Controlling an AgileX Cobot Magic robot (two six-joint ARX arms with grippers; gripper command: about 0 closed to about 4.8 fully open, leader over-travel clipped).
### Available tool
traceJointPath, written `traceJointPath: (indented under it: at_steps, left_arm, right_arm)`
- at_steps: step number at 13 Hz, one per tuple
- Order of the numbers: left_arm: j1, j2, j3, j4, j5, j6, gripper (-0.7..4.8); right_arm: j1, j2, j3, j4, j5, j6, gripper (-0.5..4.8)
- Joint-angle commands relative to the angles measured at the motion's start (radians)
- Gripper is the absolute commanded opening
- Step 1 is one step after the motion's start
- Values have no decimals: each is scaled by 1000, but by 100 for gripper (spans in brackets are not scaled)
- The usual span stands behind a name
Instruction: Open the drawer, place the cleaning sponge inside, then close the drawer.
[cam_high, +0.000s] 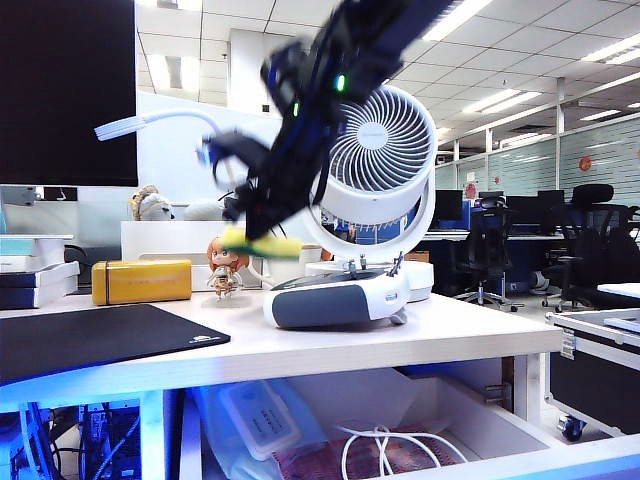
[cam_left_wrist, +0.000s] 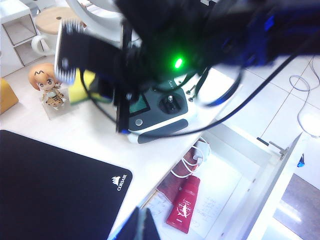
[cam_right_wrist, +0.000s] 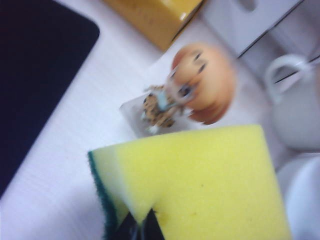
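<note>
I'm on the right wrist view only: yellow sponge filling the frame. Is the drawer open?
Observer: Yes. In the left wrist view the white drawer stands pulled out below the tabletop.
Operator: Anything inside?
Observer: A red bottle and a coiled white cable.
Operator: Is the sponge off the table?
Observer: Yes. In the exterior view the right gripper, shut on the yellow cleaning sponge with green backing, holds it above the desk.
Operator: Left gripper?
Observer: The left gripper, jaws together, hangs above the black mousepad's edge.
</note>
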Motion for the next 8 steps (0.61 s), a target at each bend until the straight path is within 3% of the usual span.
traceJointPath:
  at_steps: [1,8]
  left_arm:
    - [0,-2,5,13,5,-3,-5]
    - [-1,-2,5,13,5,-3,-5]
  right_arm:
    - [2,-81,8,-49,1,8,7]
    - [-1,-392,8,-391,3,200,-1]
